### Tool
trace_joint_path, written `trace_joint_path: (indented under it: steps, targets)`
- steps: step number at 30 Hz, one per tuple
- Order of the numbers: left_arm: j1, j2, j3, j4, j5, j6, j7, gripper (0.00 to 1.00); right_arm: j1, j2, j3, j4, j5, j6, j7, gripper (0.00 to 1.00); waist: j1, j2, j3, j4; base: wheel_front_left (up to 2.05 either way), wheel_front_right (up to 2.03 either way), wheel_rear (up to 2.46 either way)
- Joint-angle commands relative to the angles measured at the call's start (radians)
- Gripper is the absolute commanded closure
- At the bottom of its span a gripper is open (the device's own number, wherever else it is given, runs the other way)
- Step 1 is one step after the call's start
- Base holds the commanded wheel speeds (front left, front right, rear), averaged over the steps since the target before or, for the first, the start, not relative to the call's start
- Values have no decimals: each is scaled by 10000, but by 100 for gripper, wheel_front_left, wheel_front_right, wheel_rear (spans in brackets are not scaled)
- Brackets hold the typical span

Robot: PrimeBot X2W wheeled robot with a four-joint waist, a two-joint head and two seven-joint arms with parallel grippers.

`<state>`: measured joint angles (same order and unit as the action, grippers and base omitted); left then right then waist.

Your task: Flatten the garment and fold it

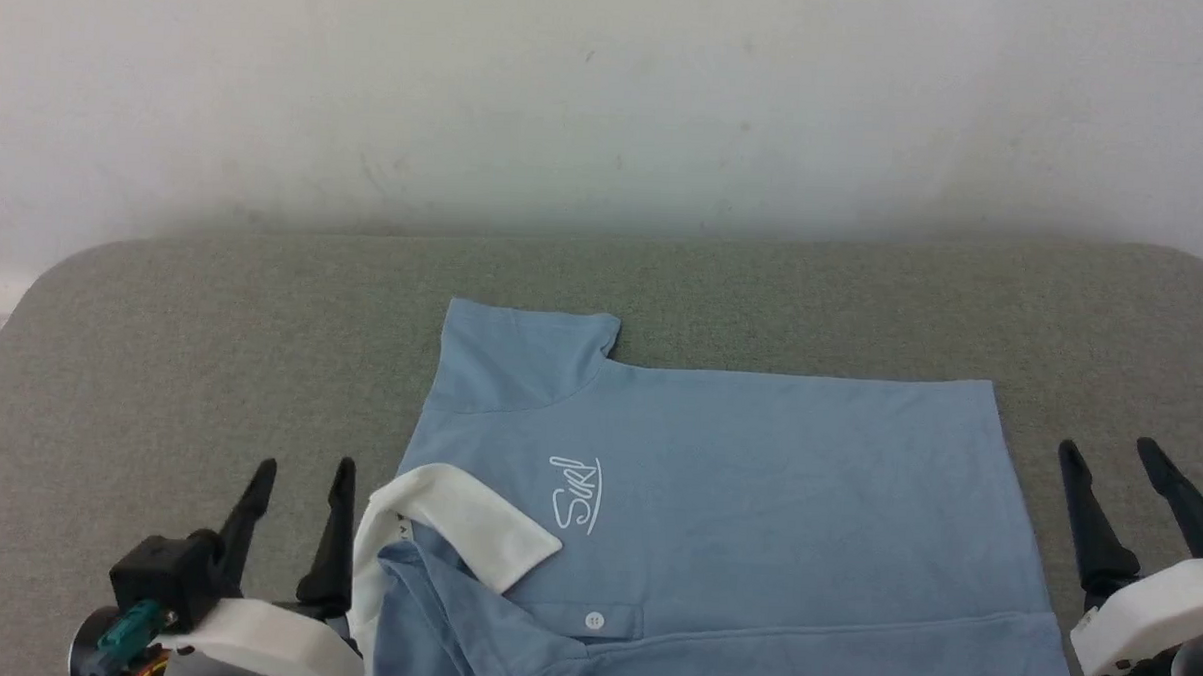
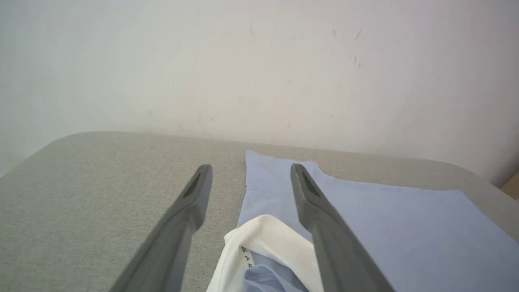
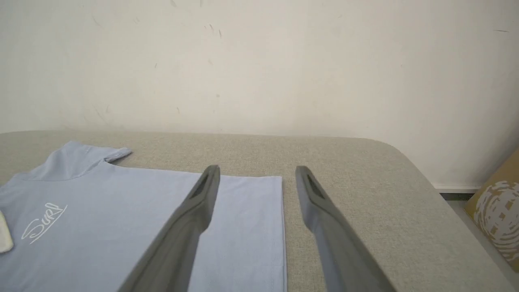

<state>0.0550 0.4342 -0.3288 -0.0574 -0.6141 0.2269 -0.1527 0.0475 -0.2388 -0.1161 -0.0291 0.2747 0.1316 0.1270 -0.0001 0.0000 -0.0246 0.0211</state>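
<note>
Blue garment (image 1: 756,504) lies smooth (collar (image 1: 455,523) flipped) | left gripper (image 1: 307,463) spread, empty | right gripper (image 1: 1106,445) spread, empty

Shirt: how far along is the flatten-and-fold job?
Done: shirt lies spread flat on the table, far sleeve out. In hand: nothing; left tool by the collar and right tool by the hem are open, empty. Left: smoothing the rumpled collar, then folding.

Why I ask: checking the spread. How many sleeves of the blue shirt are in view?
1. The sleeve lies flat at the garment's far edge, beyond the white collar. A second may be hidden past the head view's bottom edge.
</note>
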Motion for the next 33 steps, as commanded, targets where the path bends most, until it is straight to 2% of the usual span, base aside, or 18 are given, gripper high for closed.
trace_joint_path:
  steps: [1,8,12,14,17,19,22,26,30,33]
  targets:
    - [-194,-28,56,126,292,-69,-474,0,-99,36,90,-58,-67,-9,-472,0,1,0,67,-59,0,0,0]
    - [-695,-463,335,358,924,-673,-1069,0,-238,484,413,-134,-336,-9,-2245,0,1,0,771,-378,0,0,0]
    - [-1562,-431,250,647,1360,-1087,-1083,0,-416,935,542,-54,-483,-9,-2748,0,1,0,1493,-566,0,0,0]
    - [-2148,-385,283,1030,1398,-1122,-886,0,-501,1134,581,-29,-570,-9,-2843,0,1,0,1892,-714,0,0,0]
    - [-3173,-7,295,1791,1518,-1107,108,0,-746,1348,856,-122,-690,-9,-2951,0,1,0,2618,-1130,0,0,0]
    - [-4023,338,196,2275,1611,-1339,859,0,-923,1399,1043,-132,-873,-9,-2981,0,1,0,3055,-1390,0,0,0]
    - [-5367,729,-91,2944,1683,-1862,2109,0,-1185,1528,1077,-88,-931,-9,-3082,0,1,0,3618,-1675,0,0,0]
    - [-7083,1211,-403,3880,1252,-2872,4323,0,-1591,1695,1250,87,-844,-9,-3158,0,1,0,4175,-2038,0,0,0]
    - [-8653,1601,-561,4544,672,-3316,6364,0,-1932,1784,1400,222,-829,-9,-3302,0,1,0,4583,-2310,0,0,0]
    - [-9565,1800,-653,4975,178,-3450,7683,0,-2100,1835,1431,273,-646,-9,-3440,0,1,0,4844,-2480,0,0,0]
